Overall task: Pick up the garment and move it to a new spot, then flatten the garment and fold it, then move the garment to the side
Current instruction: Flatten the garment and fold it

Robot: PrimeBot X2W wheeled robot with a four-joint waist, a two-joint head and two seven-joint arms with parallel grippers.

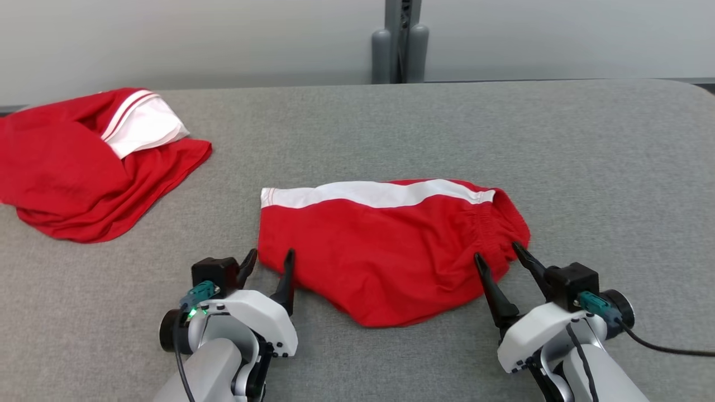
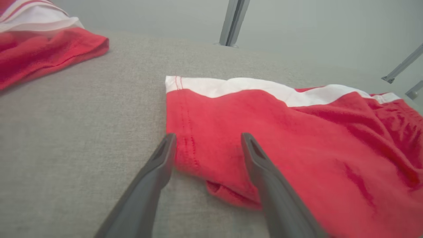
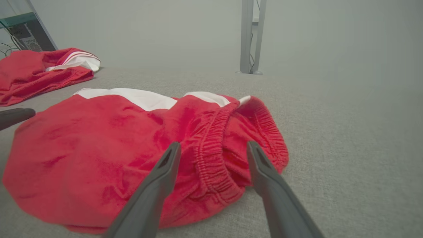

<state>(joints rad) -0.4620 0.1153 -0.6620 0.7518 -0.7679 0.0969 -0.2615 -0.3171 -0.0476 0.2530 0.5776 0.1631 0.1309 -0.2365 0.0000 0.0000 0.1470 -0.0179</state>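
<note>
The garment [image 1: 385, 245] is a pair of red shorts with a white side stripe, folded and lying in the middle of the grey table. My left gripper [image 1: 271, 263] is open at its near left corner, one finger over the hem [image 2: 185, 145] and the other just off the cloth. My right gripper [image 1: 500, 254] is open at the near right end, its fingers straddling the gathered elastic waistband [image 3: 214, 155]. Nothing is held by either gripper.
A second red and white garment [image 1: 89, 162] lies crumpled at the far left of the table [image 1: 503, 139]. A grey post [image 1: 399, 44] stands behind the far edge. A black cable [image 1: 665, 349] trails from my right wrist.
</note>
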